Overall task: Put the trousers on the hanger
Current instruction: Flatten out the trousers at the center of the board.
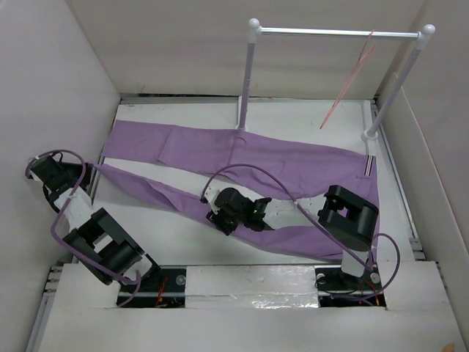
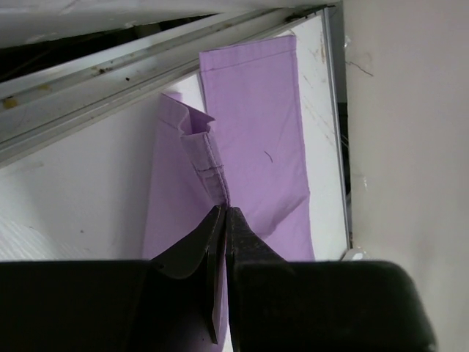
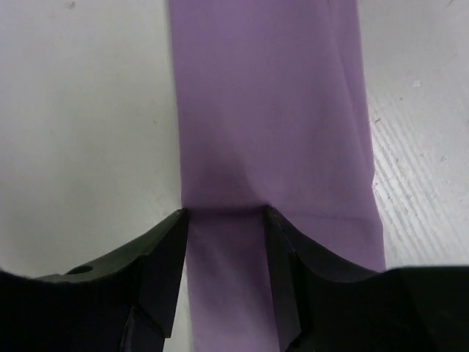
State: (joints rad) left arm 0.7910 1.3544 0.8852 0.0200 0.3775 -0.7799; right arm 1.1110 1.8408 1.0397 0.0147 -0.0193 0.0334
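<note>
The purple trousers (image 1: 278,165) lie flat on the white table, waistband at the right, both legs running left. My left gripper (image 1: 93,168) is at the far left, shut on the cuff end of the near leg; in the left wrist view the cuff (image 2: 209,158) is pinched between the closed fingers (image 2: 224,214). My right gripper (image 1: 218,218) is open and low over the middle of the near leg; in the right wrist view (image 3: 225,215) its fingers straddle the cloth (image 3: 267,110). The pink hanger (image 1: 353,73) hangs from the rack's bar at the back right, away from both grippers.
A rack with white posts and a silver crossbar (image 1: 333,32) stands at the back, its posts planted on the table by the trousers. White walls close in the left, back and right sides. A metal rail (image 2: 146,66) runs along the table edge.
</note>
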